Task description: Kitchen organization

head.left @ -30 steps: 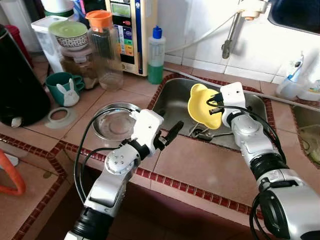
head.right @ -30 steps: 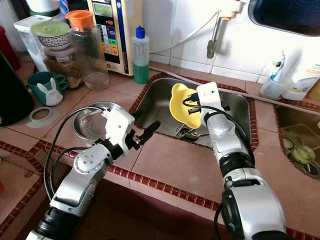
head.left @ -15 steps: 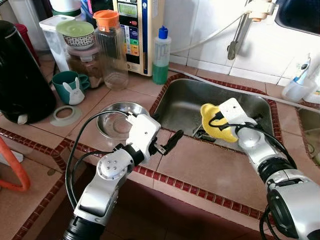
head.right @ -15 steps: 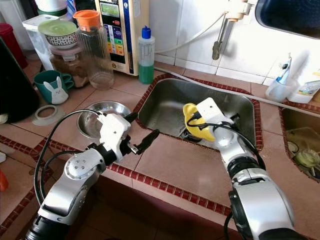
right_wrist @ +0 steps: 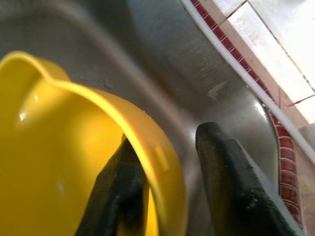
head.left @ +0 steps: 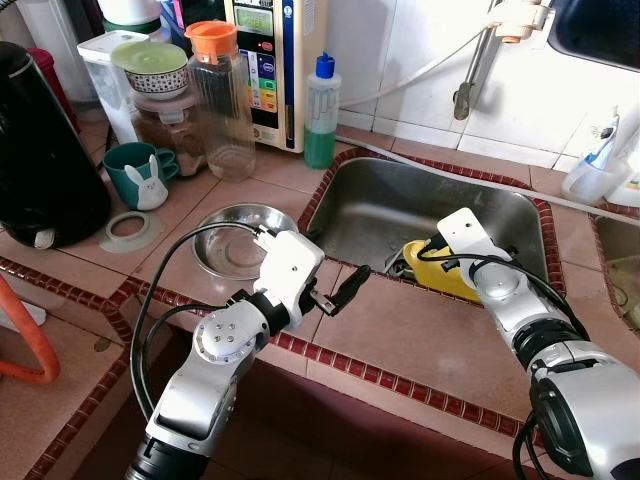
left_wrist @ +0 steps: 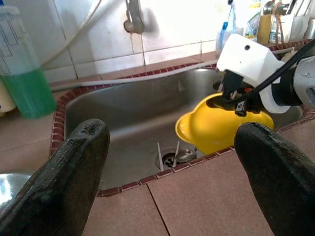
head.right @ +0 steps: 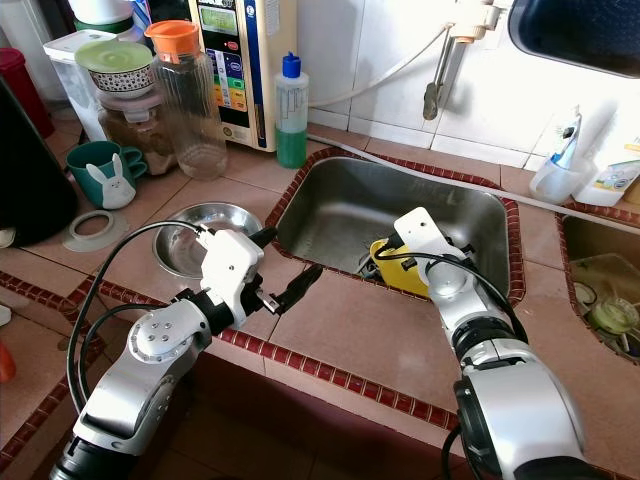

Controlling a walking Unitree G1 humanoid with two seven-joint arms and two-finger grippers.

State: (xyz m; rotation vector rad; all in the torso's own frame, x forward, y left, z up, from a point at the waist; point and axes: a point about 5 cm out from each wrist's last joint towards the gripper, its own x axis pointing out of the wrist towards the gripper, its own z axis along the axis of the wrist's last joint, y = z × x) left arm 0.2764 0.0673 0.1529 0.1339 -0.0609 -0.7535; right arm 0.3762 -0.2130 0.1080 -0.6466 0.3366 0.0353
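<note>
1. Down in the steel sink (head.left: 370, 205), the right claw (right_wrist: 162, 172) has its two black fingers open astride the rim of a yellow bowl (head.left: 440, 272), one finger inside and one outside the wall.
2. That bowl sits low in the basin against the near wall, just beside the drain (left_wrist: 172, 158), tilted so its open side faces the back of the sink.
3. Over the tiled counter (head.left: 420, 335), the left claw (head.left: 338, 292) hovers at the sink's near-left corner with its fingers spread wide apart, holding nothing.
4. Just behind the left arm, a shallow metal dish (head.left: 235, 240) rests on the counter.
5. Further back stand a green-filled bottle with a blue cap (head.left: 319, 110), a clear jug with an orange lid (head.left: 222, 95), and a teal mug with a white rabbit (head.left: 135, 175).
6. Off to the far left sits a black kettle (head.left: 40, 150), with a pale ring (head.left: 125, 230) lying flat near its base.
7. Above the sink, a tap (head.left: 470, 75) hangs against the white wall tiles.
</note>
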